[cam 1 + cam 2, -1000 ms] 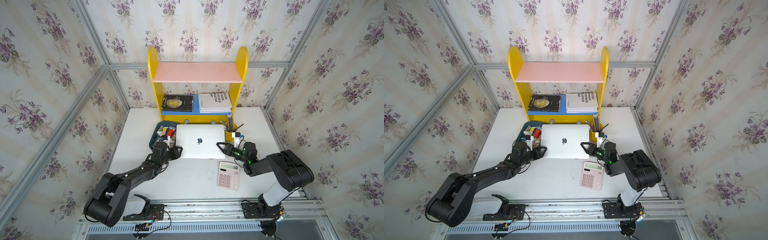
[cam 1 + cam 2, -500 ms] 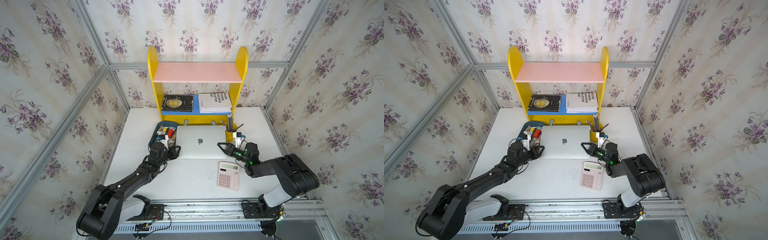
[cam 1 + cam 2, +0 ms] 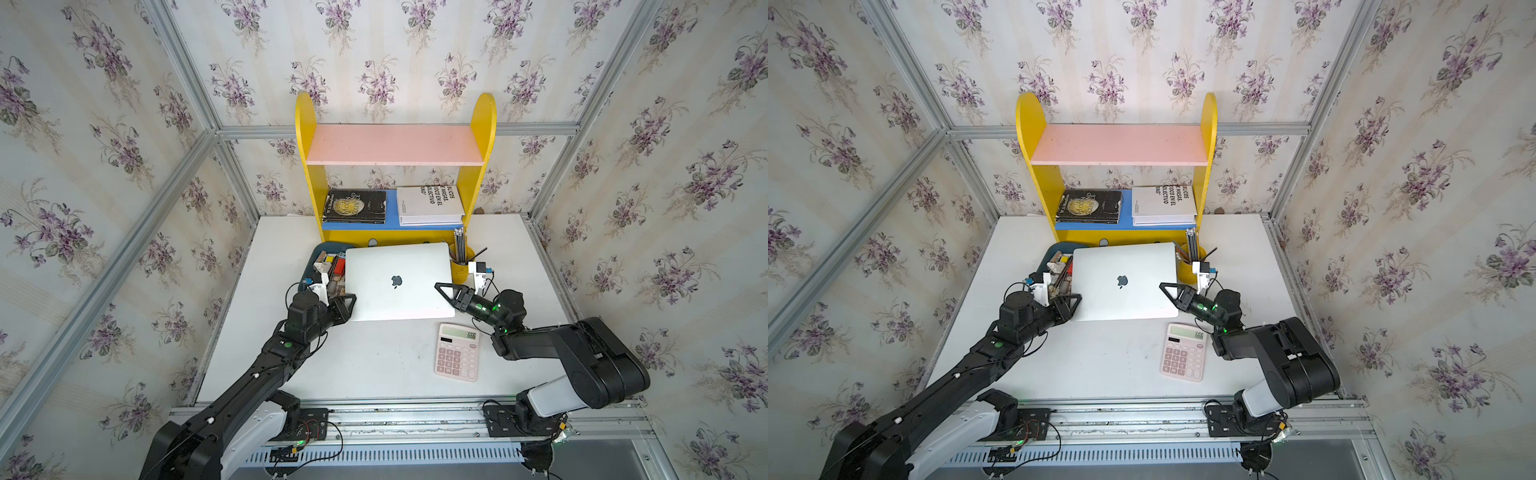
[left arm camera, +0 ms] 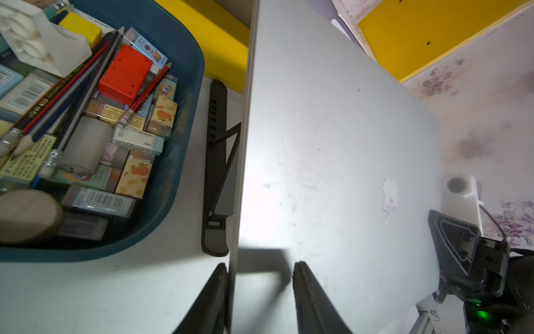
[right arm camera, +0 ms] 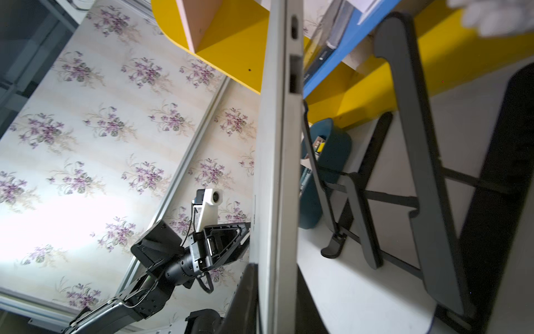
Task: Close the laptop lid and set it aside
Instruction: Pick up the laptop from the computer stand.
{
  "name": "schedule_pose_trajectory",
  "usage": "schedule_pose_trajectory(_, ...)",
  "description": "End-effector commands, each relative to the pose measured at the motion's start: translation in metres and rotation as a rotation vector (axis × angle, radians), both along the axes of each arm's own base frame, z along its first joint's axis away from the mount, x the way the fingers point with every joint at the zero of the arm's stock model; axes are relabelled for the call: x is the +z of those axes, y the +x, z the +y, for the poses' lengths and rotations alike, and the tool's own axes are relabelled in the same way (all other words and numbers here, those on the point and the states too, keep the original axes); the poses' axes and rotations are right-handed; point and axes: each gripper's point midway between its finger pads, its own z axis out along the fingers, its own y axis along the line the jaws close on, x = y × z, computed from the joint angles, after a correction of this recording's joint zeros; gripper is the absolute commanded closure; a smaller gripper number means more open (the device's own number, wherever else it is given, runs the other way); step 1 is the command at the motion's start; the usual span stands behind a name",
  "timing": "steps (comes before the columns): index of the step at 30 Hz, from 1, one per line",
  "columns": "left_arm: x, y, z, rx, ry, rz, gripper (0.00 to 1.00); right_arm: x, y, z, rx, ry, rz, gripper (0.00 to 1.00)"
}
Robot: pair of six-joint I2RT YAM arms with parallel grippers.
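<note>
Laptop is shut, with the laptop lid down flat and the logo up. It is at the back of the desk, just in front of the yellow shelf, between the blue tray and the yellow pencil cup. We see the black stand beneath it, and it is raised off the stand.

Left claw is at the tray-side edge near the front corner. Its jaws are partly apart and straddle that edge: one finger is under, one is over the lid with a shadow below it, and we see no firm grip.

Right claw is at the cup-side edge, with its fingers pressed on the top and underside, clamped on the laptop.

Pink calculator lies near the right claw, apart from the laptop.
</note>
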Motion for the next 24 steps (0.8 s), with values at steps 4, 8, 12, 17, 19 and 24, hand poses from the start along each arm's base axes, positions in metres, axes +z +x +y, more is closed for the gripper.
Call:
schedule_pose_trajectory(4,0.051,-0.015,-0.016,-0.106,-0.134,-0.134,0.58,0.029,-0.013,0.003,0.035,0.048,-0.093,0.9)
schedule_pose_trajectory(8,0.058,-0.02,-0.013,-0.101,-0.143,-0.143,0.56,0.044,-0.018,0.002,0.041,0.084,-0.113,0.91)
schedule_pose_trajectory(12,0.065,-0.025,-0.012,-0.101,-0.157,-0.151,0.52,0.057,-0.021,-0.001,0.035,0.113,-0.128,0.93)
schedule_pose_trajectory(17,0.074,-0.031,-0.011,-0.11,-0.173,-0.159,0.46,0.074,-0.023,-0.003,0.023,0.132,-0.158,0.94)
schedule_pose_trajectory(19,0.077,-0.033,-0.012,-0.117,-0.179,-0.161,0.45,0.079,-0.023,-0.003,0.022,0.135,-0.166,0.94)
schedule_pose_trajectory(24,0.076,-0.034,-0.013,-0.124,-0.176,-0.147,0.4,0.093,-0.024,-0.004,0.029,0.157,-0.189,0.94)
